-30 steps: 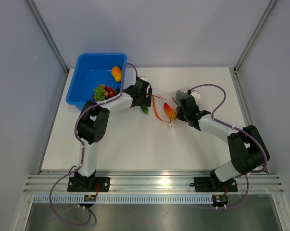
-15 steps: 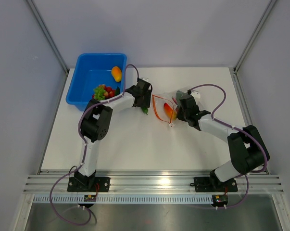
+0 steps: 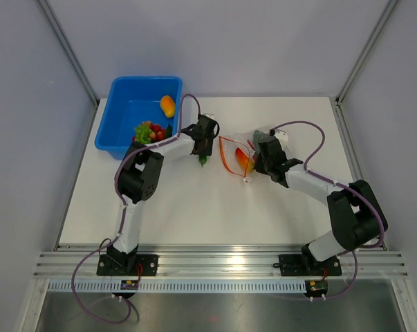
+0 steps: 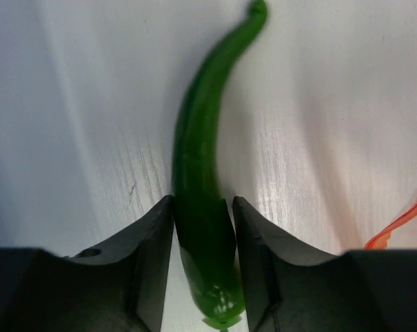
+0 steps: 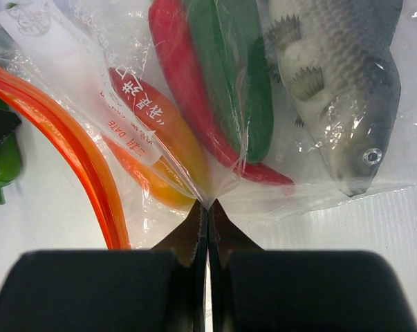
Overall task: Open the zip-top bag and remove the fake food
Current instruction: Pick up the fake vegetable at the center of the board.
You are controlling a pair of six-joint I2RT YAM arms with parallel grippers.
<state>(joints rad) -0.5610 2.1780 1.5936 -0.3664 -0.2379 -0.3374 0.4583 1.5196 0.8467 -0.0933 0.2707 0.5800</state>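
Narrowed since a second ago, the left gripper (image 4: 202,207) now has both fingers pressed against the sides of the green chilli (image 4: 194,131). The chilli lies on the white table (image 4: 319,104) and stretches away ahead of the fingertips. To the gripper's right a bit of the orange-red zip strip (image 4: 400,225) shows. The right gripper (image 5: 207,207) has not shifted: its jaws are pinched together on the clear film of the zip-top bag (image 5: 146,41). The grey fish (image 5: 332,90), red piece (image 5: 187,90), green cucumber (image 5: 239,76) and yellow-orange pepper (image 5: 170,155) lie inside, just ahead of its fingertips.
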